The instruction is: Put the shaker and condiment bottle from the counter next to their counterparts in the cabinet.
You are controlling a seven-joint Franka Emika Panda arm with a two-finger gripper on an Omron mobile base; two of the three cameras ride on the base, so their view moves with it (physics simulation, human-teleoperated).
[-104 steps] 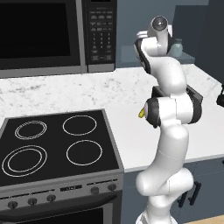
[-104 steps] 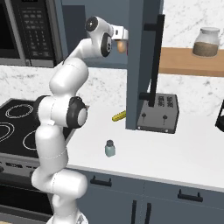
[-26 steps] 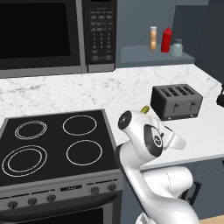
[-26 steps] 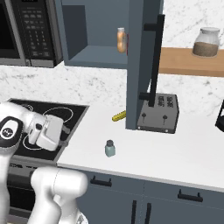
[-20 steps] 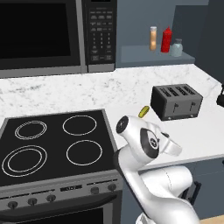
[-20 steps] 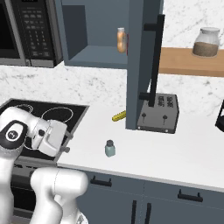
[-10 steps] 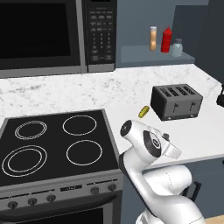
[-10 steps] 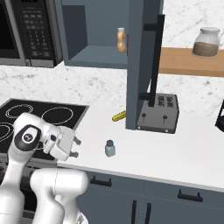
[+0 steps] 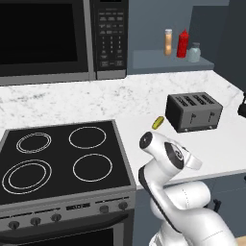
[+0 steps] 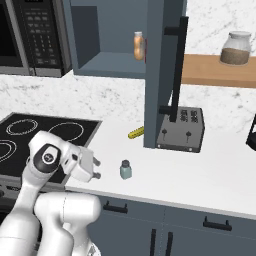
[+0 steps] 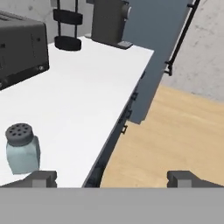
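half done: the orange condiment bottle (image 9: 167, 42) stands on the cabinet shelf (image 9: 158, 61) by the red squeeze bottle (image 9: 182, 43); the shaker (image 10: 125, 169) probably remains, lower centre on the surface (image 10: 200, 170). pincer (image 10: 95, 168) wide open, empty.

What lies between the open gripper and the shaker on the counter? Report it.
Nothing: in the right base view the gripper faces the shaker across a bare strip of white counter.

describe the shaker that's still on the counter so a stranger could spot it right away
On the white marble-look counter, look in front of the dark grey toaster, near the front edge. The small pale blue-grey translucent shaker with a perforated grey cap stands upright there, alone; the small yellow oblong item lies flat farther back.
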